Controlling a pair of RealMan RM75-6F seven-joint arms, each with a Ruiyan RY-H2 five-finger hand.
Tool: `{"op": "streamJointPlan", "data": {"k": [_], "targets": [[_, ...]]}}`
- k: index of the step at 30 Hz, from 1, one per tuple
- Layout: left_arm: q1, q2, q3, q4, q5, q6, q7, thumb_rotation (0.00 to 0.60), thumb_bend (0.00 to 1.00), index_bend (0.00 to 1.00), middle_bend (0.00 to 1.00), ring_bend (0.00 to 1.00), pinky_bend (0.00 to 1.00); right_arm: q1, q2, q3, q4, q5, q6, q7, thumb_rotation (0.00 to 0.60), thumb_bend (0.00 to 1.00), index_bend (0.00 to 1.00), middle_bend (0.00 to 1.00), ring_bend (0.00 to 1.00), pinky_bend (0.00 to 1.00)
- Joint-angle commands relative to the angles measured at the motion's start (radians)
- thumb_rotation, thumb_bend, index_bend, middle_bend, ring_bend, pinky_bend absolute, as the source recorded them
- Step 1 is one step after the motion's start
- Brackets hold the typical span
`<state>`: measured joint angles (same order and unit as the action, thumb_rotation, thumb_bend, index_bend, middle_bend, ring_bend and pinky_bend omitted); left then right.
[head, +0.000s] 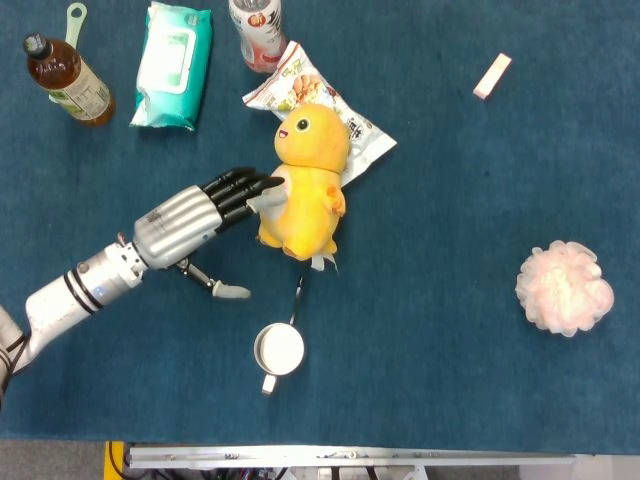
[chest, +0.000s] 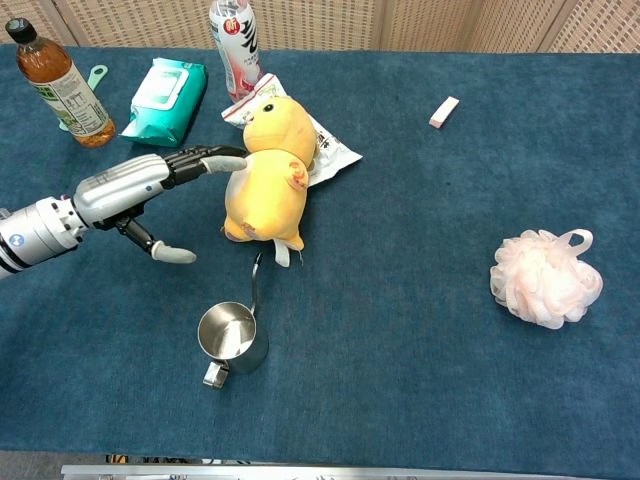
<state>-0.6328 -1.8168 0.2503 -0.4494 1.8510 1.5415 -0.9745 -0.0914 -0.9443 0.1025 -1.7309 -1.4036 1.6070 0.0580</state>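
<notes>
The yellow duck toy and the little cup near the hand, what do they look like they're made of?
The yellow duck toy looks like soft plush fabric: matte, fuzzy, with a sagging, rounded body. The little cup looks like polished metal, probably steel: its silvery wall and inside mirror the light. The left hand, open, reaches toward the toy's side.

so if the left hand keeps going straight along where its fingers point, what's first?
The yellow chick plush: the left hand points right at its side, fingertips about touching it already.

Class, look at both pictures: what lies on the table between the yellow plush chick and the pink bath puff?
Nothing. Between the plush chick and the bath puff there is only bare blue cloth; the head view shows it plainly, and the chest view agrees.
</notes>
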Motion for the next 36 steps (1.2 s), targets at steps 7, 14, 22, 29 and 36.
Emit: {"op": "streamJointPlan", "data": {"k": [7, 14, 22, 29, 36], "targets": [[-0.029, 0.008, -0.035, -0.050, -0.029, -0.036, -0.006, 0.278, 0.01, 0.00, 0.00, 0.00, 0.00, 0.000, -0.002, 0.001, 0.008, -0.001, 0.001, 0.007, 0.600, 0.00, 0.25, 0.35, 0.20, 0.23], [-0.053, -0.020, -0.036, -0.038, -0.032, -0.098, -0.011, 0.283, 0.01, 0.00, 0.00, 0.00, 0.00, -0.010, 0.002, 0.000, 0.006, 0.003, 0.011, 0.009, 0.600, 0.00, 0.25, 0.35, 0.20, 0.23], [-0.048, -0.022, -0.006, -0.027, -0.006, -0.095, -0.002, 0.291, 0.01, 0.00, 0.00, 0.00, 0.00, -0.016, 0.002, 0.000, 0.009, 0.007, 0.016, 0.015, 0.600, 0.00, 0.25, 0.35, 0.20, 0.23], [-0.020, 0.015, 0.011, -0.057, 0.006, -0.049, 0.018, 0.293, 0.01, 0.00, 0.00, 0.00, 0.00, -0.013, -0.002, 0.000, 0.013, 0.006, 0.009, 0.016, 0.600, 0.00, 0.25, 0.35, 0.20, 0.23], [0.006, 0.063, 0.031, -0.104, 0.018, -0.026, 0.053, 0.294, 0.01, 0.00, 0.00, 0.00, 0.00, -0.009, -0.007, 0.002, 0.018, 0.004, 0.006, 0.016, 0.600, 0.00, 0.25, 0.35, 0.20, 0.23]]}}
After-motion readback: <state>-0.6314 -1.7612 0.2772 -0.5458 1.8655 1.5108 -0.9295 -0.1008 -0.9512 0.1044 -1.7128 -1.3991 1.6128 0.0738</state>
